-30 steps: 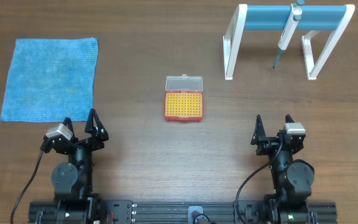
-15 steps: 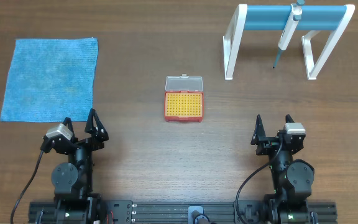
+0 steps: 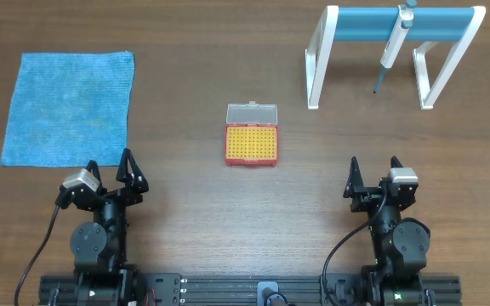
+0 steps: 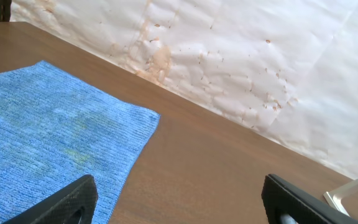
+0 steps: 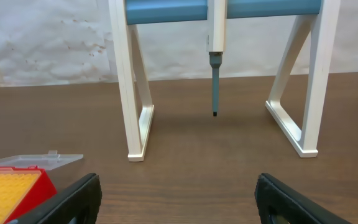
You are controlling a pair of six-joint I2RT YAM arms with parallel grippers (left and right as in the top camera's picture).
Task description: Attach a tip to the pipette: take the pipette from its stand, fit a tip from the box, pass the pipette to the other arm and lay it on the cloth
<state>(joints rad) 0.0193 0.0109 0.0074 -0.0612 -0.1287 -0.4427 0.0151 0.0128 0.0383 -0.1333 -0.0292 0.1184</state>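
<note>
Both jaws stand spread and hold nothing. The left gripper (image 3: pixel 109 160) sits high above the table near its base, left of the tip box (image 3: pixel 251 144) and nearer the arms than it. The right gripper (image 3: pixel 373 161) sits likewise to the box's right. The box lies on the table (image 3: pixel 185 204) with its clear lid folded back. The pipette (image 3: pixel 392 47) hangs upright from the stand (image 3: pixel 356 23), beyond the box and to its right. The cloth (image 3: pixel 69 108) lies flat, well apart to the box's left.

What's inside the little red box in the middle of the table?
The red box holds a grid of yellow tips, with its clear lid flipped open. The tips cover whatever lies under them.
</note>
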